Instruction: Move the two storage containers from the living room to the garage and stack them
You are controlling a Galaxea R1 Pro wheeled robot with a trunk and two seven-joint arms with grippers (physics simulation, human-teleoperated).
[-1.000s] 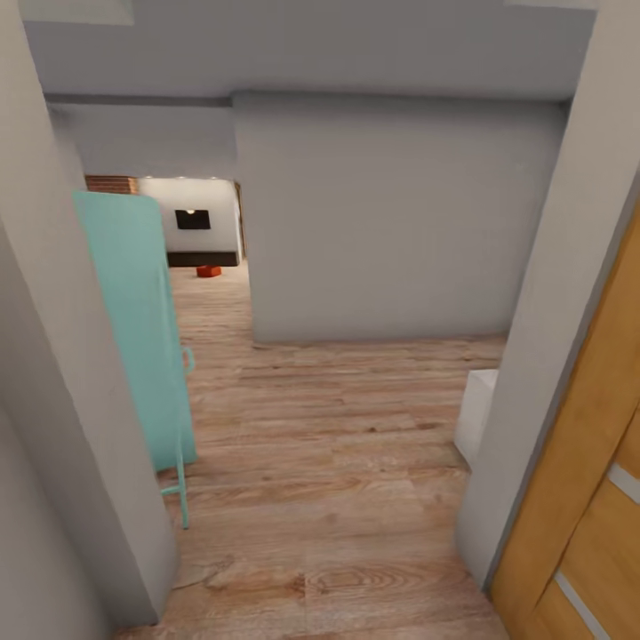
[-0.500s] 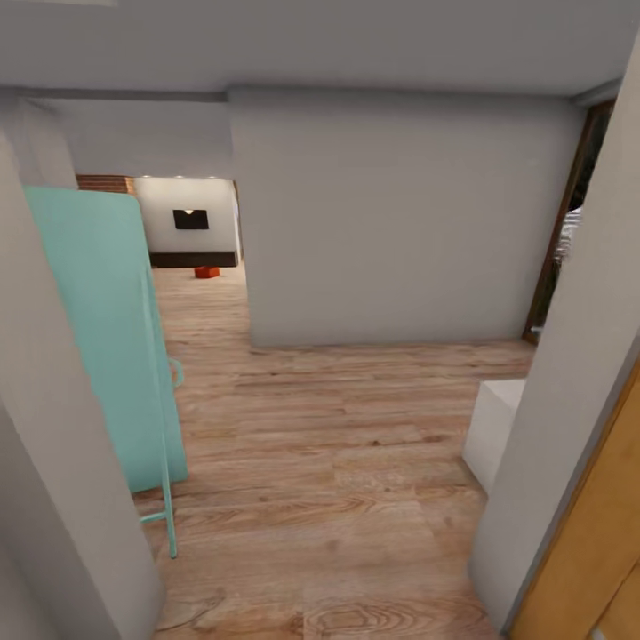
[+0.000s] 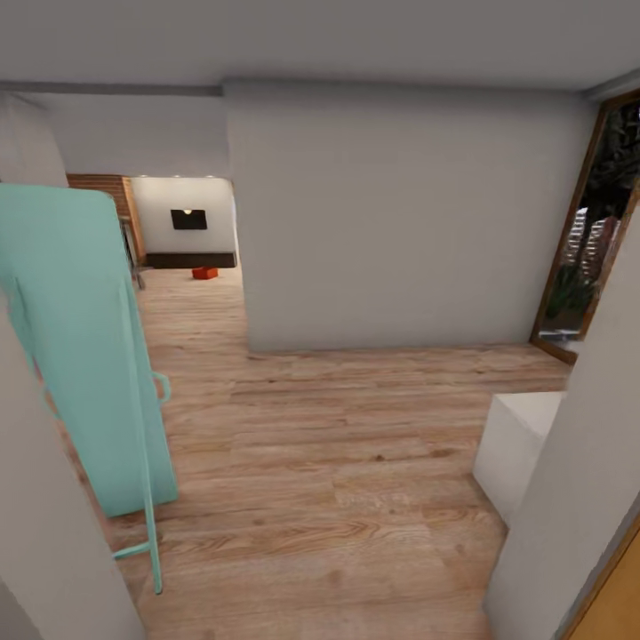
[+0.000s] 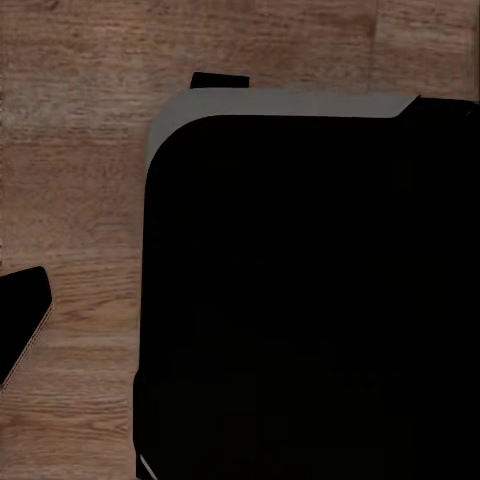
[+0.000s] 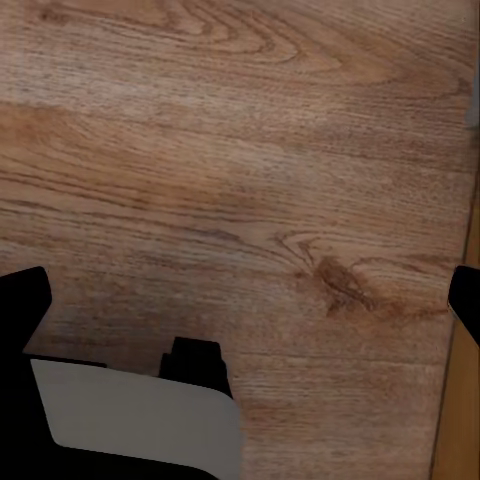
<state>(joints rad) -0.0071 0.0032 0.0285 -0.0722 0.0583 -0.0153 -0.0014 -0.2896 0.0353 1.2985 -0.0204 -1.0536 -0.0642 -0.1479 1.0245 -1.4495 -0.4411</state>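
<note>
One red-orange storage container (image 3: 205,273) sits small and far off on the light wood-plank floor (image 3: 338,462), seen through the opening at the back left, in front of a dark low cabinet. My right gripper (image 5: 240,300) hangs open over bare planks, its two black fingertips (image 5: 22,300) at opposite edges of the right wrist view with nothing between them. Of my left gripper (image 4: 240,320) one black fingertip (image 4: 22,318) shows far out to the side, above the planks; the other side is lost against my dark base (image 4: 300,280).
A teal panel on thin legs (image 3: 89,356) leans at the near left, beside a grey wall corner (image 3: 44,533). A grey wall block (image 3: 400,222) fills the middle. A white box (image 3: 520,444) and a wall edge (image 3: 569,516) stand near right; a glazed wood-framed door (image 3: 587,258) behind.
The camera has moved forward: the teal panel and both near walls slid outward, the orange door at the right nearly left the picture, and the glazed door came into view.
</note>
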